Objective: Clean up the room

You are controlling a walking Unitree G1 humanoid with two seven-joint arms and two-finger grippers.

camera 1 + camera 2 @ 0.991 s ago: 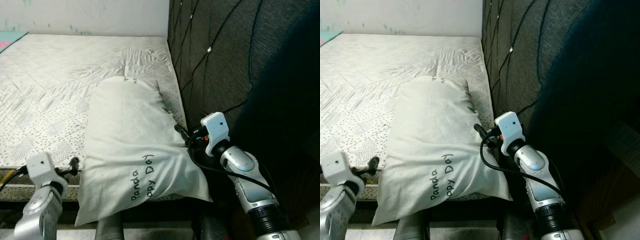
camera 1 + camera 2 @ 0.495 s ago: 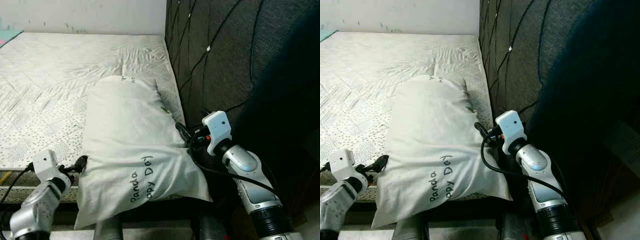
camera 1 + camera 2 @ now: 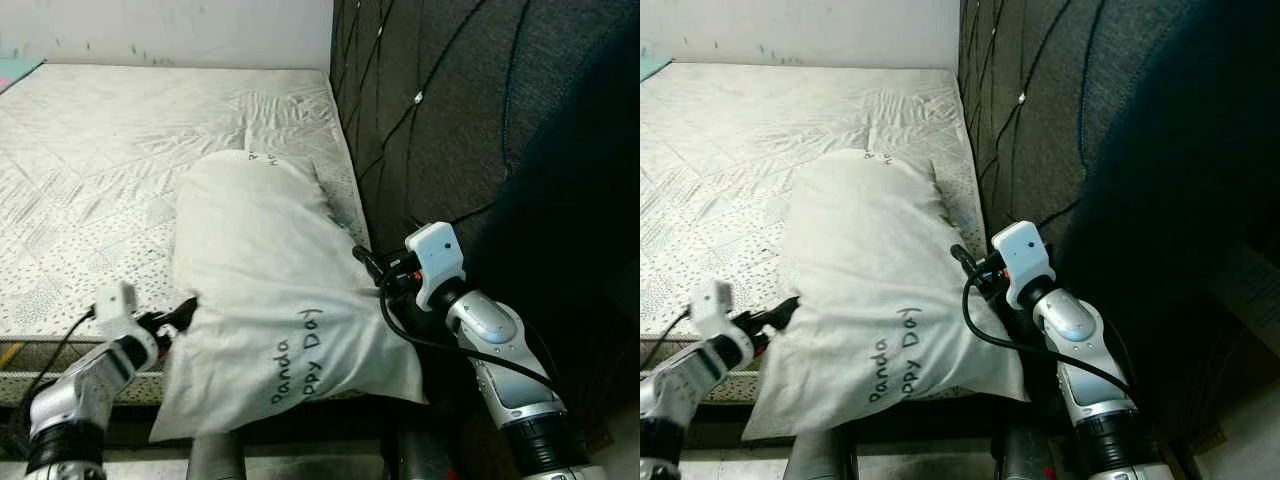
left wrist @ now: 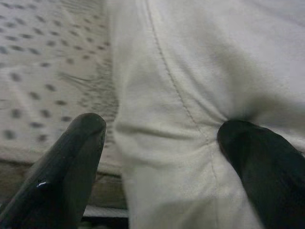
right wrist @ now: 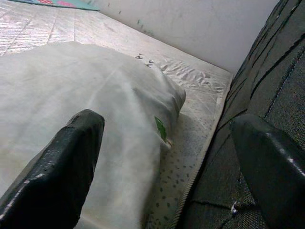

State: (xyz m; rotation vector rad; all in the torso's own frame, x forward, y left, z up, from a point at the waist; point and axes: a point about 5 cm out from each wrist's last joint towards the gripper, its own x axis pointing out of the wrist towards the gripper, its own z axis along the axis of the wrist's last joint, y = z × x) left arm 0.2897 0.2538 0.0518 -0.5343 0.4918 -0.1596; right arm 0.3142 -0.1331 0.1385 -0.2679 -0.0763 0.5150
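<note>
White cotton, a plump pillow (image 3: 265, 290) with "Panda" lettered on it, lies lengthwise on the mattress (image 3: 90, 170) in the middle of the head view, its near end drooping over the bed's front edge, its far end close to the dark quilted headboard (image 3: 450, 110) at the right. Tidying here looks to mean lifting the pillow by both sides, so each grip wants a deep bite of fabric and stuffing, not just the seam, and the two arms should rise together or the soft thing will sag and slide.

At lower left the left gripper (image 3: 180, 315) sits against the pillow's side edge; in its wrist view the fingers (image 4: 71, 157) stand wide, one on the mattress side and one pressed into the case, straddling a fold but not pinching it. At centre right the right gripper (image 3: 368, 266) reaches the pillow's other edge by the headboard, its fingers (image 5: 57, 167) also spread wide, holding nothing
</note>
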